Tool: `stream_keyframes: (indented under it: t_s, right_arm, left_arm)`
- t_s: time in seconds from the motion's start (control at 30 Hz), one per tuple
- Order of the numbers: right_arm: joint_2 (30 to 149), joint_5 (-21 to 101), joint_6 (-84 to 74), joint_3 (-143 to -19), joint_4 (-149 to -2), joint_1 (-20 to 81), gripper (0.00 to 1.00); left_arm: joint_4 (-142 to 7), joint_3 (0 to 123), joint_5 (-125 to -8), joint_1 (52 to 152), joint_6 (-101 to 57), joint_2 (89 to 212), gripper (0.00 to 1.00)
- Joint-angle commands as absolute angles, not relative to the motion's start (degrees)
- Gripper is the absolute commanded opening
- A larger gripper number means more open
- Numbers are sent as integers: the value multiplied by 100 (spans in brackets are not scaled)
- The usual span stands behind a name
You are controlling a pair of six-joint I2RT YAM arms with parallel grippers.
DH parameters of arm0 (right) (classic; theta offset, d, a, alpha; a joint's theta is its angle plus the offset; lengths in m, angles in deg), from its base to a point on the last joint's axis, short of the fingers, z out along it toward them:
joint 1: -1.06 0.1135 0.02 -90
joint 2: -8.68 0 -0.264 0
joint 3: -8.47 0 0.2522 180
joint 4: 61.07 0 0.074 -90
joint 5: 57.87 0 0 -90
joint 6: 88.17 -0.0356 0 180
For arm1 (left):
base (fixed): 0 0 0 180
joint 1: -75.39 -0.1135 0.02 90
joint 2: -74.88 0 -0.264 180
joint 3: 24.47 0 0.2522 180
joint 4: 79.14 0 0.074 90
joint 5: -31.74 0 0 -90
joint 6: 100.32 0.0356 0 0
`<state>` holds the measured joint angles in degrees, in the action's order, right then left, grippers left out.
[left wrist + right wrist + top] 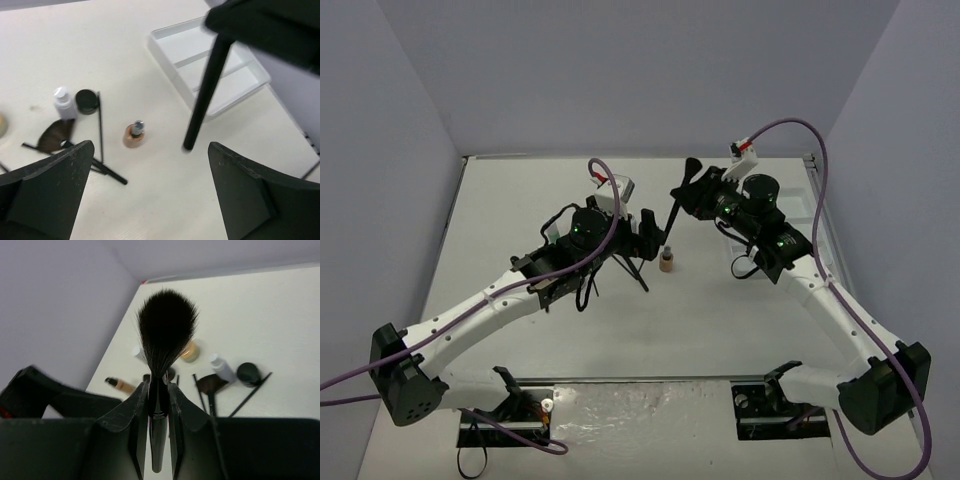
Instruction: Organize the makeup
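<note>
My right gripper (694, 192) (158, 390) is shut on a big black powder brush (165, 330) and holds it in the air, bristles up, with the handle (205, 95) slanting down over the table. My left gripper (645, 235) (150, 165) is open and empty, just left of that handle. A small tan bottle with a dark cap (666, 263) (134, 135) stands below it. A clear-grey bottle (62, 102), a black jar (86, 100), a fan brush (55, 136) and thin black brushes (100, 125) lie to the left. A tan jar (190, 351) shows in the right wrist view.
The white compartmented tray (215, 65) lies beyond the brush handle, with nothing showing in the compartments I can see. A tan tube bottle (120, 385) lies near the left wall. Walls close the table on three sides.
</note>
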<state>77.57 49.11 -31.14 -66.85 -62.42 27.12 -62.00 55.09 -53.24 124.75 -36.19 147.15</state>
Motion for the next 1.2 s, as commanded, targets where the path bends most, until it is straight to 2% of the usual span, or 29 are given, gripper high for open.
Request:
stream_keyframes:
  t_s: [0.0, 0.13, 0.43, 0.87, 1.17]
  right_arm:
    - [7788, 3726, -3858, -6779, -6195, 1817, 0]
    - [8158, 2755, -4302, -6856, -6599, 1065, 0]
    - [9675, 2587, -5349, -7239, -6613, -630, 0]
    - [11312, 2327, -6447, -7829, -6077, -1028, 0]
    - [11986, 2410, -6731, -8287, -6057, -1019, 27]
  left_arm:
    - [-5540, 5769, -4174, 12190, -3678, 14207, 97]
    - [-4773, 5628, -4024, 11425, -3908, 13865, 97]
    - [-3660, 4952, -3608, 11039, -4197, 13009, 97]
    - [-3509, 4281, -3694, 11028, -4717, 12717, 97]
    - [-3675, 4234, -3892, 11037, -4978, 13055, 97]
